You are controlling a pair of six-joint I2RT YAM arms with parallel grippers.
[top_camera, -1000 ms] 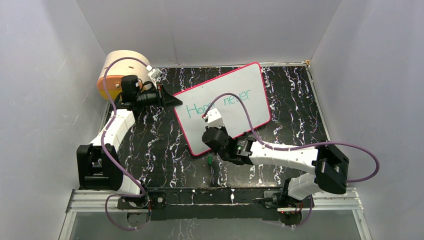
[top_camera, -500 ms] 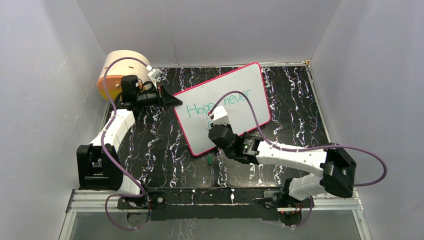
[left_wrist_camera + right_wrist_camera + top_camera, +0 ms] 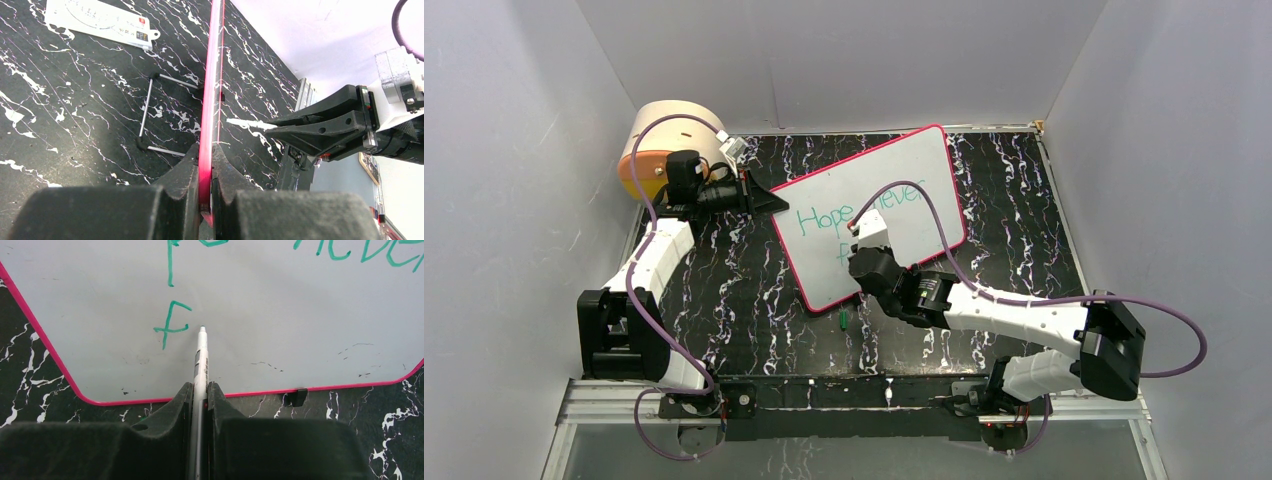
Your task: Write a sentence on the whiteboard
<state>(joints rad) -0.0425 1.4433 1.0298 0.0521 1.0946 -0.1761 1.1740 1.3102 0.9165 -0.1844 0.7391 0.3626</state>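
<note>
The surface [image 3: 1024,200] is a black slab veined with white, like marble, walled in by plain pale panels. On its far half, about midway between the left and right edges and set askew, is the whiteboard [image 3: 924,180]: a broad, smooth white rectangle with rounded corners and a thin pink-red rim. A cream drum with an orange band [image 3: 669,130] sits at the far left corner.

The left hand [image 3: 205,165], matte black and blocky, is clamped narrow on the whiteboard's rim at the board's left corner. The right hand [image 3: 200,390] reaches in over the board's near edge, its fingers pinched tight on a slim silvery pen [image 3: 201,355] that points up the board face.

A bent wire bracket [image 3: 147,112] meets the rim on the board's back side, with a white printed card [image 3: 97,20] lying flat beyond it.

The sentence [image 3: 822,219] is in teal-green handwriting: "Hope never" on the upper line, and one "F" below it. The pen tip is just beside that letter's crossbar. A small green cap [image 3: 843,320] lies on the surface near the board's near edge.
</note>
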